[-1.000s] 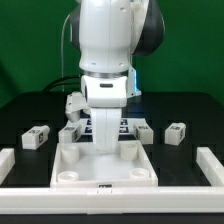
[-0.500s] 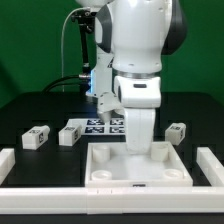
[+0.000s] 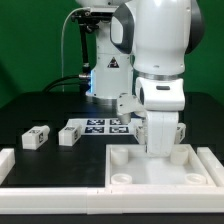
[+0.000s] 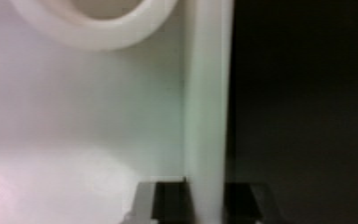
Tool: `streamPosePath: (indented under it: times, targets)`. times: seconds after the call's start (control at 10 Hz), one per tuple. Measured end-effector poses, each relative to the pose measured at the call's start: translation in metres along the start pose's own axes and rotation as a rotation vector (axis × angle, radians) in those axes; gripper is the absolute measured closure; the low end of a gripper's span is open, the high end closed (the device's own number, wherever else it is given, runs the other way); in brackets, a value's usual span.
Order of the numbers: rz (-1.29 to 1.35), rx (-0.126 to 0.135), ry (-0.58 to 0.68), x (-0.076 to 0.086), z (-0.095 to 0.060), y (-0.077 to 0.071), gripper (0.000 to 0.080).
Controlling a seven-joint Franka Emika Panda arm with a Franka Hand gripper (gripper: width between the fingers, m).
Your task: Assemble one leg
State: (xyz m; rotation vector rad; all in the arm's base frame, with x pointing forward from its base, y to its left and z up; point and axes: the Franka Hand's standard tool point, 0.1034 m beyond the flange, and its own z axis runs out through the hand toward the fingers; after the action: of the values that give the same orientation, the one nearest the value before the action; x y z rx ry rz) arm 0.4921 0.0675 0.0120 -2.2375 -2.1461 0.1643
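Observation:
My gripper is shut on the far rim of the large white square panel, which lies flat at the exterior view's front right. In the wrist view the panel's thin wall runs between my two dark fingers, and a round corner socket shows beside it. Two small white legs with marker tags, one and another, lie on the black table at the exterior view's left, well apart from my gripper. Two further legs are partly hidden behind my gripper.
The marker board lies behind the panel near the robot base. Long white rails border the work area at the exterior view's left, front and right.
My gripper has moved toward the exterior view's right with the white panel in it, sliding the panel from the centre to the front right. The two legs at the left have not moved.

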Motion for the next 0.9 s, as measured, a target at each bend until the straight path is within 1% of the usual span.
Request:
streamPosePath:
  times: [0.1, 0.3, 0.5, 0.6, 0.7, 0.8, 0.9]
  targets:
    - [0.020, 0.002, -0.004, 0.0044, -0.0001, -0.0024, 0.0732]
    - [0.024, -0.003, -0.002, 0.0039, -0.0001, -0.0021, 0.0732]
    - [0.024, -0.002, -0.002, 0.0039, 0.0004, -0.0024, 0.0732]
    - [0.024, -0.002, -0.002, 0.0039, 0.0005, -0.0025, 0.0525]
    - [0.024, -0.002, -0.002, 0.0038, 0.0006, -0.0025, 0.0386]
    - [0.024, -0.002, -0.002, 0.0038, 0.0007, -0.0026, 0.0228]
    - [0.024, -0.001, -0.002, 0.0038, 0.0008, -0.0026, 0.0228]
